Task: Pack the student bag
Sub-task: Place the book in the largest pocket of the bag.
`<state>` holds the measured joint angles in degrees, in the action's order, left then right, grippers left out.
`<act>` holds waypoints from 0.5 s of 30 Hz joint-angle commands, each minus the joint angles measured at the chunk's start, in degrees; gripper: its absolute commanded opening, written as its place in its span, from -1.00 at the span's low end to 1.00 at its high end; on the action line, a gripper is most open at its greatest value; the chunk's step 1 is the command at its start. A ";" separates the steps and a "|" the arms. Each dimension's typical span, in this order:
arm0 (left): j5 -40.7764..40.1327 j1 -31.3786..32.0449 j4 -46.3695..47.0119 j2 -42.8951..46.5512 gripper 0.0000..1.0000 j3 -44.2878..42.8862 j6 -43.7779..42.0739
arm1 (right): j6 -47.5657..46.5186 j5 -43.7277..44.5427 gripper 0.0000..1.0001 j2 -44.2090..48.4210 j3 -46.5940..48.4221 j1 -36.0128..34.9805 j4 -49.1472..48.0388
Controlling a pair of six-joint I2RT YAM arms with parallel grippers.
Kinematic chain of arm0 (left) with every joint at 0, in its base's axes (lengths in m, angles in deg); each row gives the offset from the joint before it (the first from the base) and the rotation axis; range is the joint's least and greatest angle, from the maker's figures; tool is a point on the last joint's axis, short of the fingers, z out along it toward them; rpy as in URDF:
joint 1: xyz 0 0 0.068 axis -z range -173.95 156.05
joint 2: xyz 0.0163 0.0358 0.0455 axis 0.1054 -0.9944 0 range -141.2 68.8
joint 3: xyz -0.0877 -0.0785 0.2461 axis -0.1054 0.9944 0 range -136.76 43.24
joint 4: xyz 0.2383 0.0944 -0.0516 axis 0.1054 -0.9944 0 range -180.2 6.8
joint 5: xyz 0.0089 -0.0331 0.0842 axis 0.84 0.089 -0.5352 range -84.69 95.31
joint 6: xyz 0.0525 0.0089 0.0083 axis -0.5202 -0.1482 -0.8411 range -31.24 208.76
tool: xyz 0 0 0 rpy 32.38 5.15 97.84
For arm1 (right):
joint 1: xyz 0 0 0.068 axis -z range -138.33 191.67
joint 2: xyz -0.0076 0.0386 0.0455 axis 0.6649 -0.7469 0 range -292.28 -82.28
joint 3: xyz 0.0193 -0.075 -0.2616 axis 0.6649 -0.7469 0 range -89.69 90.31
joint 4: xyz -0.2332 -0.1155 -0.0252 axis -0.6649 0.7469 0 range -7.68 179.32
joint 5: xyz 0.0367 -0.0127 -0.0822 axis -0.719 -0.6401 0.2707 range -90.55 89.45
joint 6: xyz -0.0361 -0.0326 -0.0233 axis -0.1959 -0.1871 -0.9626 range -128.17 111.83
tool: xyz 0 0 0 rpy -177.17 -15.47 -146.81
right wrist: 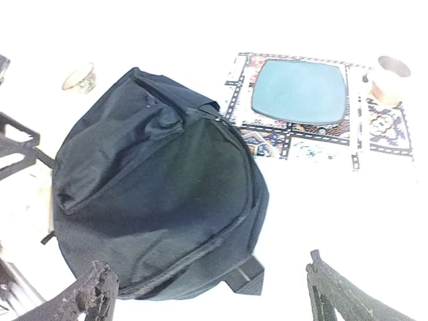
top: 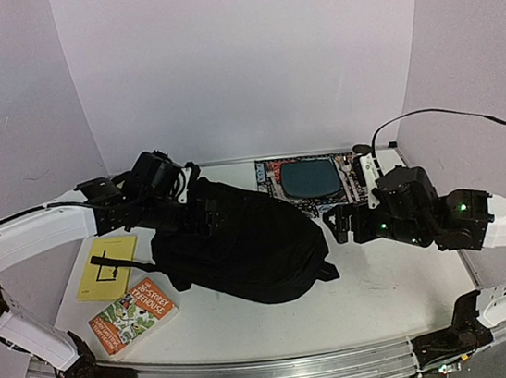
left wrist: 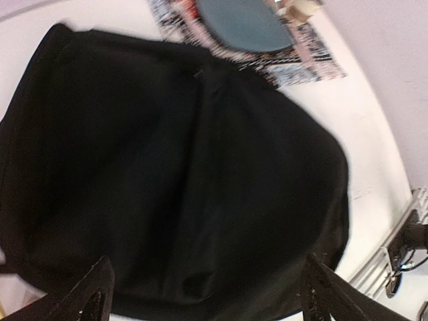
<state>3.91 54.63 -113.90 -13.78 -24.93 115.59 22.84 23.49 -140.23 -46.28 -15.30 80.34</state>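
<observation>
The student bag (top: 237,247) lies flat at the centre of the table (top: 379,294). The left gripper (left wrist: 208,291) is positioned over the bag, fingers spread wide, holding nothing. The right gripper (right wrist: 210,277), near the bag's right side, is also spread wide and empty.

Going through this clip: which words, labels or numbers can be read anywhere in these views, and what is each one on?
"THE SECRET": cover of the orange and green book, top view. This is a likely reading, and the rest of the title and the small print are too small to read.
Yellow book: only a black mark, no readable words.
Patterned book: nothing readable.
Black bag: no label or text shows.
</observation>
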 commanded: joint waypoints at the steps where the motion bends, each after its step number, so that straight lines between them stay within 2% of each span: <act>1: -4.73 -0.51 -10.72 3.96 0.99 4.83 0.96 | -3.65 3.58 0.97 -0.33 0.73 0.05 1.98; 7: -5.62 -0.51 -15.83 5.39 0.99 11.10 7.17 | -5.37 3.67 0.97 -1.43 1.32 0.06 1.98; 15: -3.53 -0.50 -16.70 7.19 0.99 19.03 14.40 | -5.61 3.46 0.97 -1.11 0.31 0.02 1.98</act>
<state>0.19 54.36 -128.96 -8.71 -8.32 125.38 18.12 25.43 -141.54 -46.28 -15.25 81.56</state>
